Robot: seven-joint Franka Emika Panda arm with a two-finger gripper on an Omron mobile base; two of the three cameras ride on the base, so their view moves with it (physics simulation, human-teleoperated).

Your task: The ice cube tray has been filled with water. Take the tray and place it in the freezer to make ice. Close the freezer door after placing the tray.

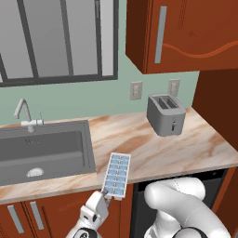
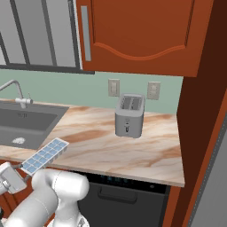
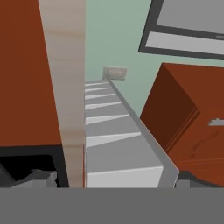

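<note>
Reaching from below the counter's front lip, the gripper [image 1: 108,197] meets the near end of the ice cube tray [image 1: 117,175], which overhangs the edge beside the sink [image 1: 46,148] — fingers spread wide, not yet clamped. From the right base view the tray [image 2: 45,155] pokes off the counter [image 2: 133,150], toaster [image 2: 129,115] well apart — open room. The hand view looks along the tray's underside; the pickup step seems in hand, calling next for closing, then lifting clear.

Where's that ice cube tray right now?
In the left base view the ice cube tray lies at the counter's front edge, just right of the sink, with the gripper at its near end.
</note>
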